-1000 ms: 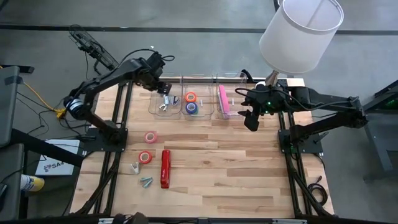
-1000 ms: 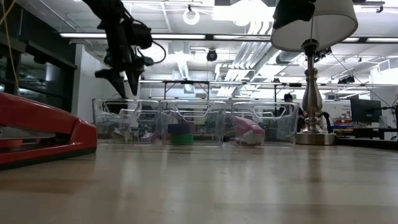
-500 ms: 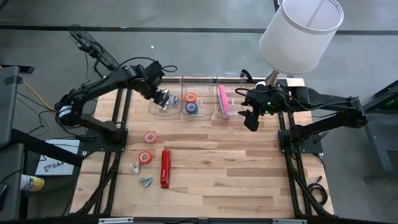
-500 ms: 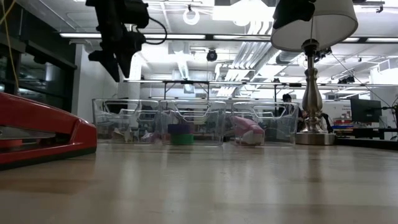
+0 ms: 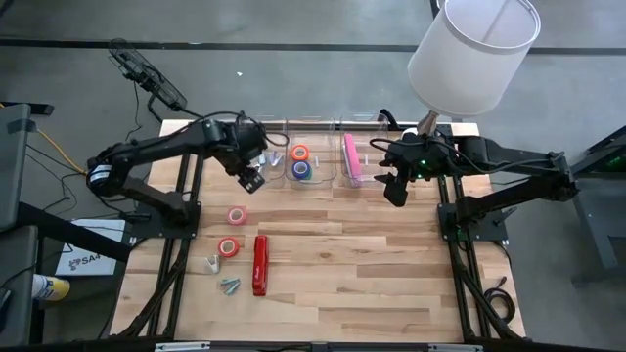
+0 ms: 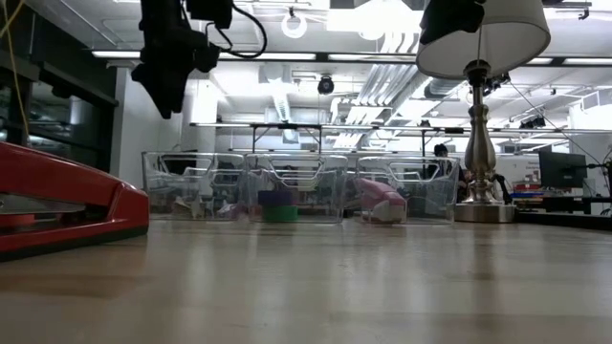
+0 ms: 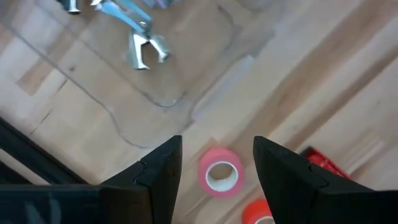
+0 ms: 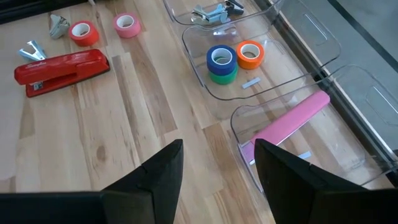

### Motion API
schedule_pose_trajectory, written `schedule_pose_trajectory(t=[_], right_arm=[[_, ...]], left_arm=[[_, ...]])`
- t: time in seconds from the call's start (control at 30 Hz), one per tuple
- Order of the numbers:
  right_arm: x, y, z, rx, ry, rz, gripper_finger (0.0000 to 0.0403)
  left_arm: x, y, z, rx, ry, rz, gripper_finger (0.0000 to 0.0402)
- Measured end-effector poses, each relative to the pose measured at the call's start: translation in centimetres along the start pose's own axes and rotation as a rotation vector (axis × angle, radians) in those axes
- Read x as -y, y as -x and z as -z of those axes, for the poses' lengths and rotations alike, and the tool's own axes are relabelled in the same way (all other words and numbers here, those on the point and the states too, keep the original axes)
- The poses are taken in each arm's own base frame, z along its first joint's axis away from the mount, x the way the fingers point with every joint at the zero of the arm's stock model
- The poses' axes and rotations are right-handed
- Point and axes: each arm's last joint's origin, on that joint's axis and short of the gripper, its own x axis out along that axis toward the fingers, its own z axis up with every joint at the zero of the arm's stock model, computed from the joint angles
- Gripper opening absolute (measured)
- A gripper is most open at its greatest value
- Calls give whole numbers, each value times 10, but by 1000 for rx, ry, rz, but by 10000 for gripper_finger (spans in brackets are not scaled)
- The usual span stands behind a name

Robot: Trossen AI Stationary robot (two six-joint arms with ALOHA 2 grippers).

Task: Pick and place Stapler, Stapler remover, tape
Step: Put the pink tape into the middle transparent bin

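Two grippers open, empty – left gripper (image 5: 251,180) above pink tape (image 7: 220,172) – writing legible on white box

bins: three clear bins (image 5: 293,161) line the far edge, walls boxing in what's inside, reach from above only
lamp: lamp (image 5: 472,54) shade overhangs the far right corner
near-left: red stapler (image 5: 260,263), two tape rolls (image 5: 236,215), small claws (image 5: 229,286) cluster together
worktop: worktop (image 5: 391,274) middle and right half bare wood
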Motion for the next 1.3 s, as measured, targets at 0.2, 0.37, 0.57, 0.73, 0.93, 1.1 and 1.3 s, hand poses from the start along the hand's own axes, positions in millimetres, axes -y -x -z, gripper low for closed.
schedule_pose_trajectory(t=[0.2, 0.37, 0.57, 0.73, 0.93, 1.1, 1.3], right_arm=[[0, 0, 0, 0, 2, 0, 188], [0, 0, 0, 0, 2, 0, 188], [0, 0, 0, 0, 2, 0, 188], [0, 0, 0, 0, -1, 0, 188], [0, 0, 0, 0, -1, 0, 188], [0, 0, 0, 1, -1, 0, 188], [0, 0, -1, 9, -3, -2, 188]], left_arm=[[13, -17, 16, -71, -3, -15, 193], [23, -35, 29, -119, 18, -19, 193], [38, -50, 46, -143, 1, -22, 193], [45, -55, 56, -156, -9, -37, 193], [55, -65, 68, -152, -51, -19, 193], [59, -79, 79, -157, -21, -19, 193], [55, -92, 85, -183, 34, -10, 193]])
